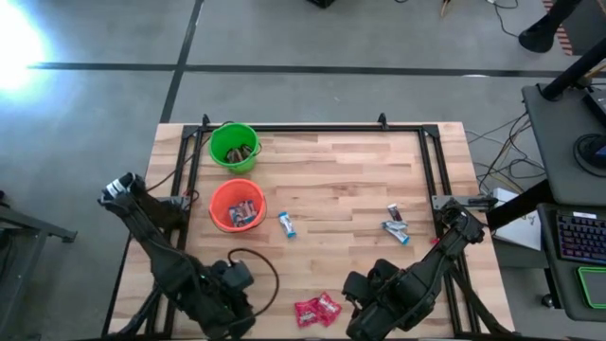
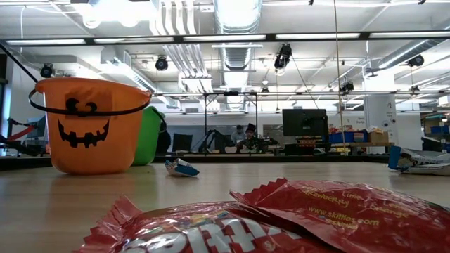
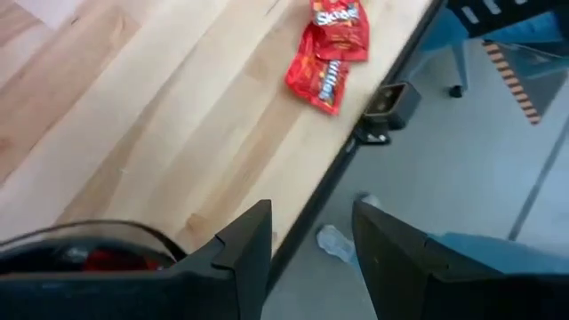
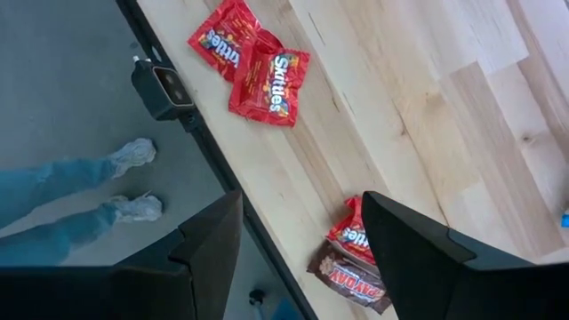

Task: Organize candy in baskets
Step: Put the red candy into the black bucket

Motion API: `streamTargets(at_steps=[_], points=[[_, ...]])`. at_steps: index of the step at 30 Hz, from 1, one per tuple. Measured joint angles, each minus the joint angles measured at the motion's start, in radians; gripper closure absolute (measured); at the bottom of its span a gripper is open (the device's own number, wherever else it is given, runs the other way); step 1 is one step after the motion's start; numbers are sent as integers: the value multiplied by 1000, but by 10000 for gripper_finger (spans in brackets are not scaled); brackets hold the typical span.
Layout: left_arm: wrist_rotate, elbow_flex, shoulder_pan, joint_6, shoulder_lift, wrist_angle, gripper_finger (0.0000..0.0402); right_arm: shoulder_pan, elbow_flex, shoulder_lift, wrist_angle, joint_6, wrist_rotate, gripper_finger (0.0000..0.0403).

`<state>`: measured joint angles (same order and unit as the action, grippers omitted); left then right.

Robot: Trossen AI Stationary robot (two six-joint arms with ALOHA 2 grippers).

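Tools both released: left tool [image 3: 311, 253], right tool [image 4: 302, 244], red candy [image 1: 317, 309] between.

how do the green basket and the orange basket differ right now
The green basket is plain bright green; the orange basket has a black jack-o'-lantern face, seen in the low view. The green basket sits nearer the table's far edge, the orange basket closer to the arms. The green basket holds dark-wrapped candy, the orange basket blue-and-white pieces. Both are small round buckets standing upright with candy inside.
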<state>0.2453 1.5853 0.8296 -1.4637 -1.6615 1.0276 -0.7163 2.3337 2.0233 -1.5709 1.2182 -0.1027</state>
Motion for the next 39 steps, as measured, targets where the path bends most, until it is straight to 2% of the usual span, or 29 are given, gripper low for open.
streamTargets(at_steps=[12,28,39], points=[[0,0,-53,72,-125,-182,262,-23,0,0,0,-40,6,179],[-12,0,-110,61,-281,-208,262,-59,0,0,-1,-53,6,179],[-47,0,-128,59,-374,-369,262,-61,0,0,0,-90,6,179]])
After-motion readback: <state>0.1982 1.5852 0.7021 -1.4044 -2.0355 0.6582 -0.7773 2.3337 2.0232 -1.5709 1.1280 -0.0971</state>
